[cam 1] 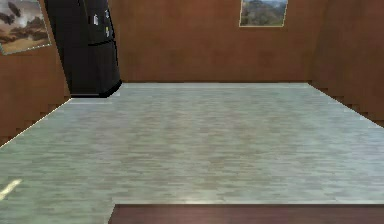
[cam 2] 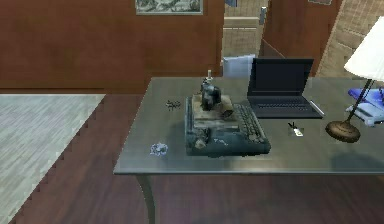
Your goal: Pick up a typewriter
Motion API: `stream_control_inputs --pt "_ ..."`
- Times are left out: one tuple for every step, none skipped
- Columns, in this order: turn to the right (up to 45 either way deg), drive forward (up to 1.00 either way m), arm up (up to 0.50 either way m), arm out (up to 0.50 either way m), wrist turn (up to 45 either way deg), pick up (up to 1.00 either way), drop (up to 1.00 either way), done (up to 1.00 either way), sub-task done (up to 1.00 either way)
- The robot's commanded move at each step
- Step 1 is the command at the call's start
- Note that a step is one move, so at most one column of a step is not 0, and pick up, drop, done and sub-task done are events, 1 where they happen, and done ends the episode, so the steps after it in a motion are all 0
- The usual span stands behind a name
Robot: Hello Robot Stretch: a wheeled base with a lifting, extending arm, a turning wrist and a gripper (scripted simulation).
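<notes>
The typewriter point(cam 2: 226, 128) sits in the middle of the arm side view, a blue-grey machine resting flat on a grey-topped desk point(cam 2: 140, 150), with its keyboard toward the frame's right and a darker upright part at its upper left end. Just to the upper right of it, an open black laptop point(cam 2: 282, 88) stands on the same desktop, near the typewriter but apart from it. At the right edge of the frame, a table lamp point(cam 2: 368, 60) with a cream shade stands on a round brown base, and a blue-and-white object point(cam 2: 366, 100) lies behind that base. 3 small things also lie on the desk: a dark one point(cam 2: 296, 128) between typewriter and lamp, a dark one point(cam 2: 173, 103) to the typewriter's upper left, and a pale round one point(cam 2: 159, 150) to its lower left; all are too small to name. A framed picture point(cam 2: 168, 6) hangs on the brown wall at the top of the frame. In the forward view, a black refrigerator point(cam 1: 88, 45) stands at the upper left on a pale plank floor point(cam 1: 190, 140), with 2 framed paintings on the brown walls, 1 at the far left point(cam 1: 22, 25) and 1 at the upper right point(cam 1: 264, 12). What state the gripper is in, released or grasping, I cannot tell.
</notes>
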Motion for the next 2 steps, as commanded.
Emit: stream_control_inputs --pt "0.0 0.00 0.50 0.00 0.0 0.00 0.00 0.00 0.00" --pt "0.0 0.00 0.38 0.00 0.0 0.00 0.00 0.00 0.00"
